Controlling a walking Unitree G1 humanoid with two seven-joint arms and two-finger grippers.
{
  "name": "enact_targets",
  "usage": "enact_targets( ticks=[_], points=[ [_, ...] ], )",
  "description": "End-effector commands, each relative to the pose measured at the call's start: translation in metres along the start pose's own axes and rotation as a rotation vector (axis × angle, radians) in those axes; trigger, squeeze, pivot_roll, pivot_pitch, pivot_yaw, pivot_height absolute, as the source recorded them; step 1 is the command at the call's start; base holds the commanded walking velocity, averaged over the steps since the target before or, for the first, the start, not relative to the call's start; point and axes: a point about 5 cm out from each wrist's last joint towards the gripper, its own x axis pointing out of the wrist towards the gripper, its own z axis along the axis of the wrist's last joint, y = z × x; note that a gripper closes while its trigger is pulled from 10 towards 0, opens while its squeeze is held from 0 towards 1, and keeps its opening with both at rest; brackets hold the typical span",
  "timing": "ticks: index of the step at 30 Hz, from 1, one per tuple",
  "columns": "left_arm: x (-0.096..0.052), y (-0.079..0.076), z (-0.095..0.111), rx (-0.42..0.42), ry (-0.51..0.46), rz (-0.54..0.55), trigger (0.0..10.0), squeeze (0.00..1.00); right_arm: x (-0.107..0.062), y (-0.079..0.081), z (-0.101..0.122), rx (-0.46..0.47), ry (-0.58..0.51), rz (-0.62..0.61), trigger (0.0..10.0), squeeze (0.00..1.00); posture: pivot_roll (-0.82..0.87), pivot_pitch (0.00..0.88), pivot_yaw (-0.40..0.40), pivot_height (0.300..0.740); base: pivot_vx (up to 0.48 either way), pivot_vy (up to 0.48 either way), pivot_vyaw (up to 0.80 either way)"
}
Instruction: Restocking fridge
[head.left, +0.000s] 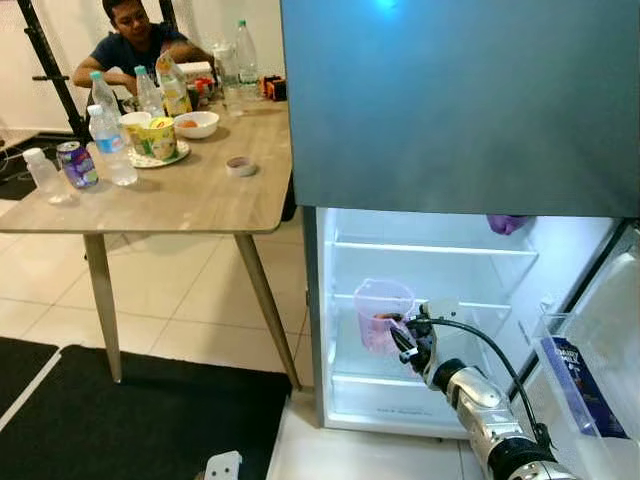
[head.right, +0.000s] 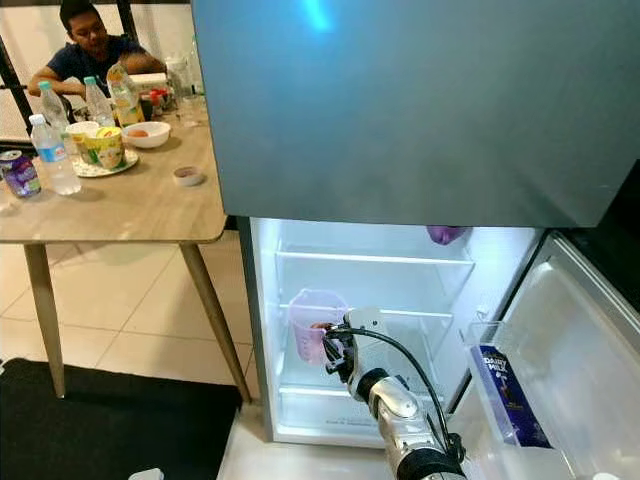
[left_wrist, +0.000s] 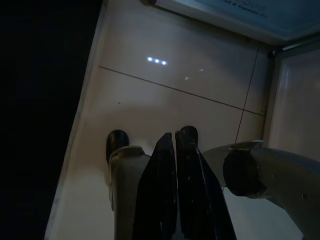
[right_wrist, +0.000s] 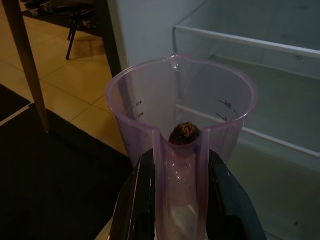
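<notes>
I have the translucent purple measuring jug (right_wrist: 180, 130) clamped by its handle between my right gripper (right_wrist: 181, 200)'s two black fingers (right_wrist: 137, 205), and it sits low centre in the head views, held up in front of the open fridge (head.left: 420, 300) at about the height of the middle glass shelf (head.left: 470, 306). A small brown lump (right_wrist: 184, 133), which I cannot identify, shows at the jug's near wall just above the handle. The jug looks upright, spout facing into the cabinet.

I judge this the placing step: the jug is carried to the fridge mouth but not yet set down. Next I would need to ease it forward over a shelf edge, lower it until the base rests flat, and only then spread the fingers. The handle grip leaves the body hanging forward, so I would keep it level going in.

Lower right in the head views, a Dairy Milk carton (head.left: 582, 385) stands in the door rack, and something purple (head.left: 508, 223) lies on the top shelf. My left gripper (left_wrist: 175, 165) hangs idle over the floor tiles with its fingers pressed together.

Upper left, a wooden table (head.left: 200, 200) holds water bottles, a can, bowls and a cup, with a person (head.left: 135, 45) seated behind it.
</notes>
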Motion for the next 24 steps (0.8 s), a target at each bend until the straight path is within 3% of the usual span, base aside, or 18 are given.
enact_targets(
  ticks=[1, 24],
  points=[
    [-0.0018, 0.0041, -0.0014, 0.009, 0.01, 0.009, 10.0, 0.0, 0.0012, -0.0024, 0.0044, 0.001, -0.02, -0.011, 10.0, 0.0, -0.09, 0.0, 0.014, 0.74, 0.277, 0.0, 0.0],
    [-0.0019, 0.004, -0.0019, 0.014, 0.012, 0.005, 10.0, 0.0, 0.0019, -0.0009, 0.0053, 0.006, -0.029, -0.007, 10.0, 0.0, -0.09, 0.0, 0.014, 0.74, 0.285, 0.0, 0.0]
  ],
)
